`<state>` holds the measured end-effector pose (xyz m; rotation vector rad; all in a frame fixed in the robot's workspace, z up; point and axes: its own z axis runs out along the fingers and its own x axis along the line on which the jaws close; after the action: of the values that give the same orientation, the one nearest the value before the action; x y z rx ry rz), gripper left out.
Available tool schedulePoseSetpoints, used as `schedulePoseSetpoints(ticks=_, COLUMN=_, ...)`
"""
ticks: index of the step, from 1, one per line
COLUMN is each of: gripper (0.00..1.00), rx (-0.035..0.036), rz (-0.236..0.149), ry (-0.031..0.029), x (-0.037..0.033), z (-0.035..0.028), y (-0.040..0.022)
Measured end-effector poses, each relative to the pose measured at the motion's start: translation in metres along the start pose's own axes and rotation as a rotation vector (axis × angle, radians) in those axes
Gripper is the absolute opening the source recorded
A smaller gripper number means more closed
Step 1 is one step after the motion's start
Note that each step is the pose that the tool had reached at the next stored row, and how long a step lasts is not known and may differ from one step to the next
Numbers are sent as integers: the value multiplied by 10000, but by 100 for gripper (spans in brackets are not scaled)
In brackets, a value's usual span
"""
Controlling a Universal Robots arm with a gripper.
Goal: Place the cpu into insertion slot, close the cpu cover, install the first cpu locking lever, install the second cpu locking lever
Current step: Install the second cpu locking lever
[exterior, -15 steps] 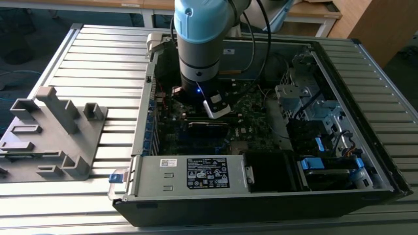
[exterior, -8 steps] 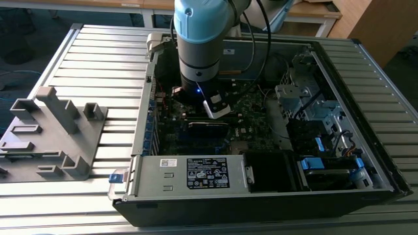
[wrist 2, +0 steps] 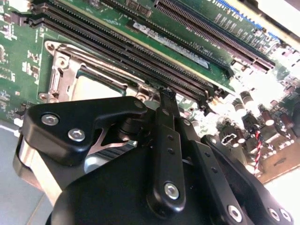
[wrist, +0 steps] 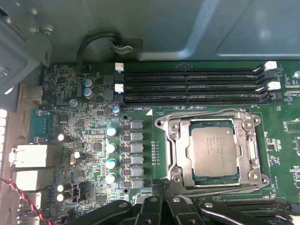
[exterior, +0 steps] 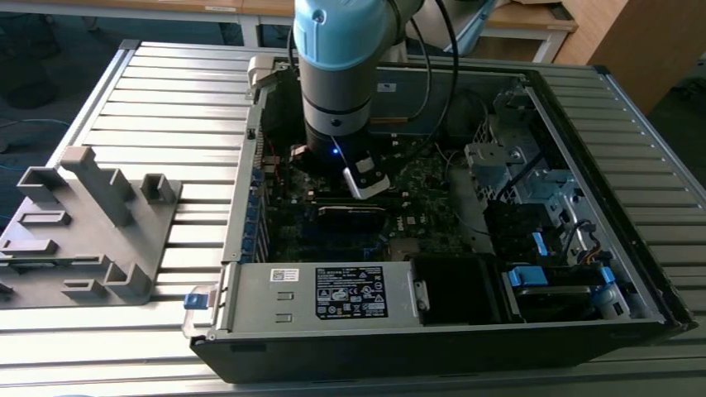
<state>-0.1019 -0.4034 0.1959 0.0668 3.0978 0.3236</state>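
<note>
My gripper (wrist 2: 166, 96) sits closest to the lens, its black fingers (wrist 2: 165, 140) drawn together to a narrow tip and holding nothing. Just ahead of that tip, in the first wrist view, the cpu (wrist: 215, 151) lies flat in the insertion slot (wrist: 174, 140), with the cpu cover (wrist: 248, 143) lying down around it. Beyond the slot run the long black memory slots (wrist: 187, 86) on the green circuit board (wrist: 89, 126).

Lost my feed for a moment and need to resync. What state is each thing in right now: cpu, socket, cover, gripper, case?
cpu: seated flat in the socket, metal top showing.
insertion slot: occupied by the cpu.
cpu cover: lying down around the cpu, framing it; whether it is locked I cannot tell.
gripper: just beside the socket, holding nothing that I can see.
computer case: lying on its side, side panel off, board exposed.
</note>
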Motion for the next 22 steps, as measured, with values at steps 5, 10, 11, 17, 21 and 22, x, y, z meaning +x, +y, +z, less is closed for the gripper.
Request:
schedulePoseSetpoints(ticks=5, gripper=11, rx=3, rz=1, ry=1, x=-3, z=-110, y=23)
schedulePoseSetpoints(ticks=10, gripper=11, rx=3, rz=2, ry=1, x=-5, z=-204, y=43)
schedulePoseSetpoints(ticks=11, gripper=11, rx=7, rz=5, ry=-1, x=-6, z=-205, y=43)
schedulePoseSetpoints(ticks=17, gripper=11, rx=158, rz=57, ry=-17, x=-14, z=-205, y=47)
schedulePoseSetpoints(ticks=21, gripper=11, rx=159, rz=78, ry=-22, x=-78, z=-200, y=52)
schedulePoseSetpoints(ticks=22, gripper=11, rx=158, rz=84, ry=-23, x=-100, z=-199, y=53)
